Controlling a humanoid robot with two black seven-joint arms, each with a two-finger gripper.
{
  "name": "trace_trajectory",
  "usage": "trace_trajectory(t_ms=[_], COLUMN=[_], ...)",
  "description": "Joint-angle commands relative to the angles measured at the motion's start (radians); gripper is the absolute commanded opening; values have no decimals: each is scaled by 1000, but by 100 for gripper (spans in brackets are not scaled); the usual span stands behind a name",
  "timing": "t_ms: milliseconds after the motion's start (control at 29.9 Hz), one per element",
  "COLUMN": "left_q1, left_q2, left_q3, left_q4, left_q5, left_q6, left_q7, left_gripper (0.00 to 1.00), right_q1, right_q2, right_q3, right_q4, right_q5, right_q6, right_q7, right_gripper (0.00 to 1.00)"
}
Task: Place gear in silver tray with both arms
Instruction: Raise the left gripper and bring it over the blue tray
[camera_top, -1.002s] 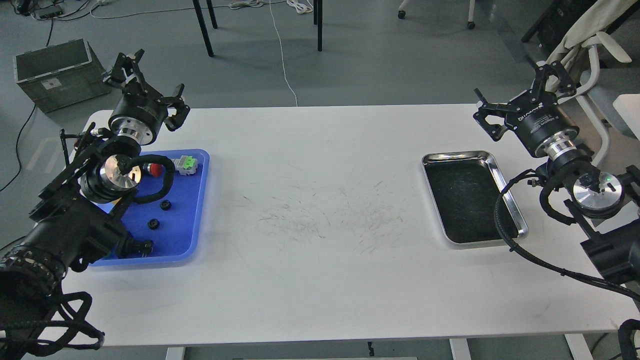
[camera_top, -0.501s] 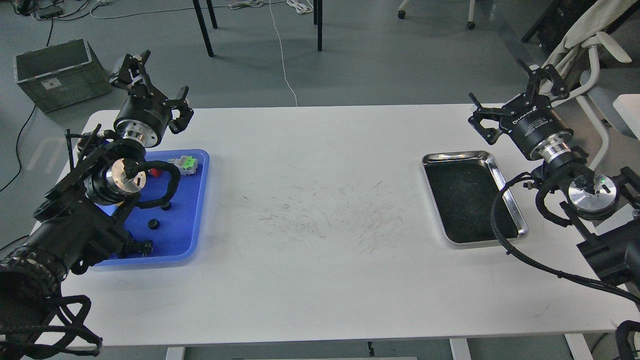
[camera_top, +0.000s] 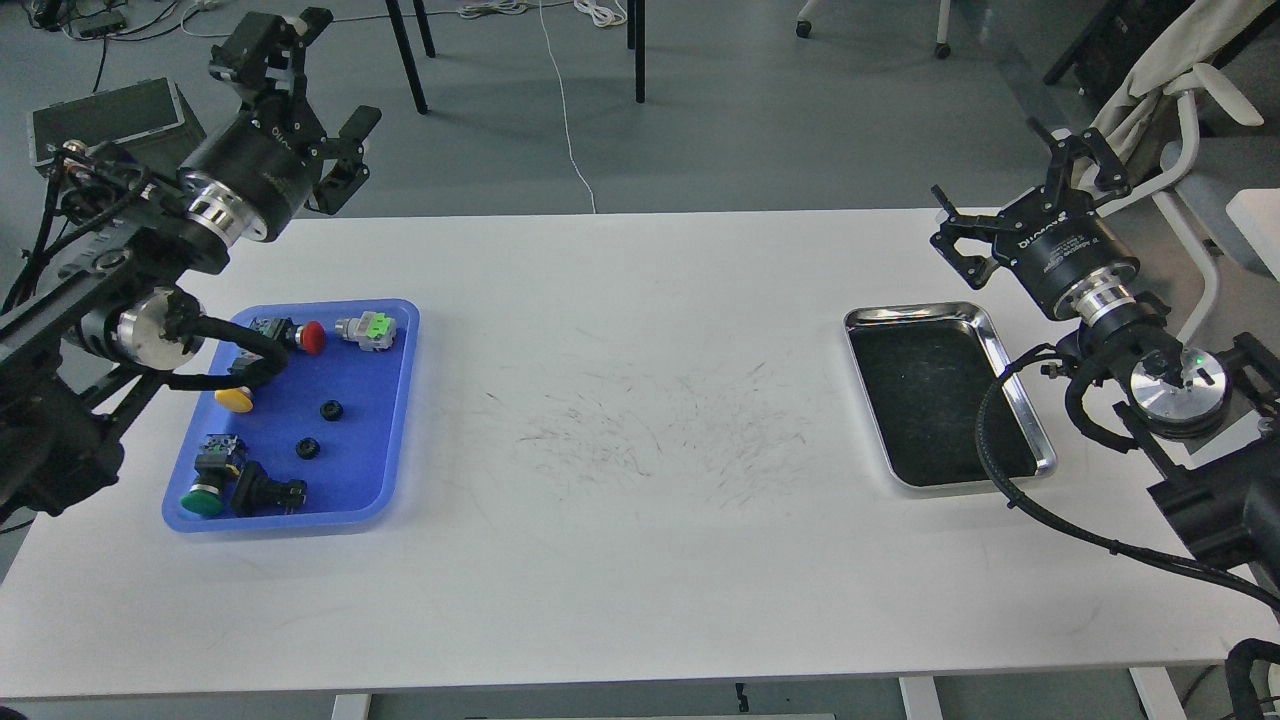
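Head view, blue tray (camera_top: 392, 420) holding push-buttons (camera_top: 300, 334), silver tray (camera_top: 1003, 350) apart

The white rectangular bench (camera_top: 640, 560) is bare between the blue plastic tray (camera_top: 385, 440) and the shiny steel tray with black inner surface (camera_top: 1000, 345). Small push-button parts crowd the blue tray's left and far areas. A black cable (camera_top: 995, 440) crosses the steel tray's right rim.

Setting: robotics lab or test workspace. Evidence: scuffed white rectangular worktable (camera_top: 640, 440) on grey floor, loose white cable (camera_top: 566, 120) trailing across it, grey-green plastic storage crate (camera_top: 105, 115), black metal furniture legs (camera_top: 405, 55), white-framed chair (camera_top: 1185, 130).
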Motion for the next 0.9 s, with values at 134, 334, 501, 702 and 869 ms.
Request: trace_trajectory(t_ms=[134, 334, 501, 702, 869], left_q1=[-15, 17, 27, 36, 36], left_q2=[240, 418, 524, 460, 349], left_q3=[19, 55, 189, 326, 443], left_q4=[-171, -249, -233, -104, 40], left_q5=[411, 629, 780, 998, 1141], left_q6=[-23, -119, -187, -100, 84], left_q7=[-4, -102, -241, -265, -265], left_gripper=[99, 99, 99, 99, 98], right_q1=[5, 7, 10, 14, 19], right_q2=[-10, -15, -15, -17, -17], right_q3=[-41, -40, -44, -49, -47], right_q4=[4, 3, 1, -4, -8], right_q5=[-2, -2, -3, -3, -5], right_q6=[4, 1, 0, 0, 0], right_q7=[0, 0, 0, 0, 0], right_gripper=[99, 99, 99, 99, 99])
